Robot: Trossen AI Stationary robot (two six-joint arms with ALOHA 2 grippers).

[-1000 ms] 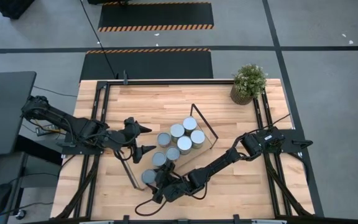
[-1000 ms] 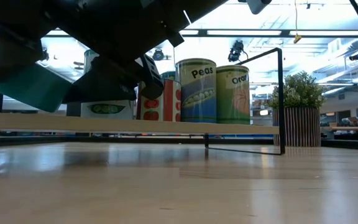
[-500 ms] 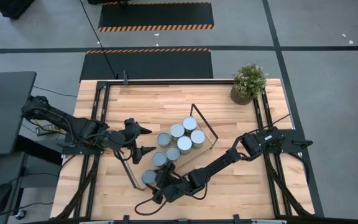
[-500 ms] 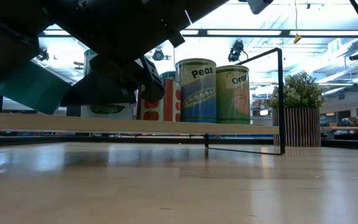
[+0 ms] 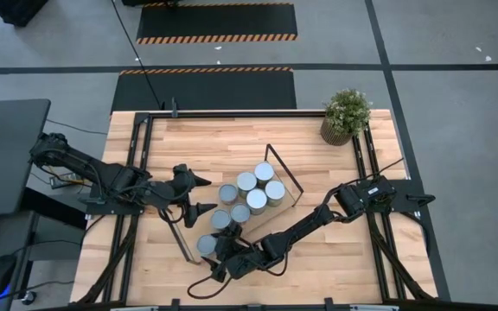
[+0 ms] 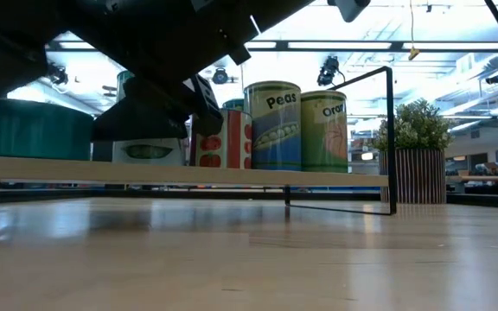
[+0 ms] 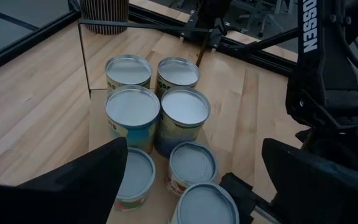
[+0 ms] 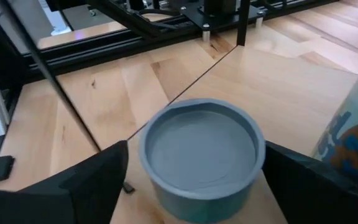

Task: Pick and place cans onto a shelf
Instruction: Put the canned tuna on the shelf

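Note:
Several cans (image 5: 249, 197) with silvery tops stand in a cluster on the light-wood shelf (image 6: 188, 177). One more teal-sided can (image 5: 207, 246) stands upright on its base at the shelf's near-left end, seen also in the low view (image 6: 31, 130). My right gripper (image 8: 197, 186) is open, with one finger on either side of this can (image 8: 197, 152). My left gripper (image 5: 204, 193) hovers open above the table, left of the cluster, and looks down on the cans (image 7: 157, 115).
A potted plant (image 5: 346, 115) stands at the table's far right corner. Thin black wire frames (image 6: 391, 138) rise at the shelf's short ends. Black rails (image 5: 137, 164) run along the table's left and right sides. Bare wood lies toward the near right.
My right gripper has opened and let go of the teal can. The can was tilted in its hold, and now it stands upright and level on the shelf board. Neither arm has shifted otherwise.

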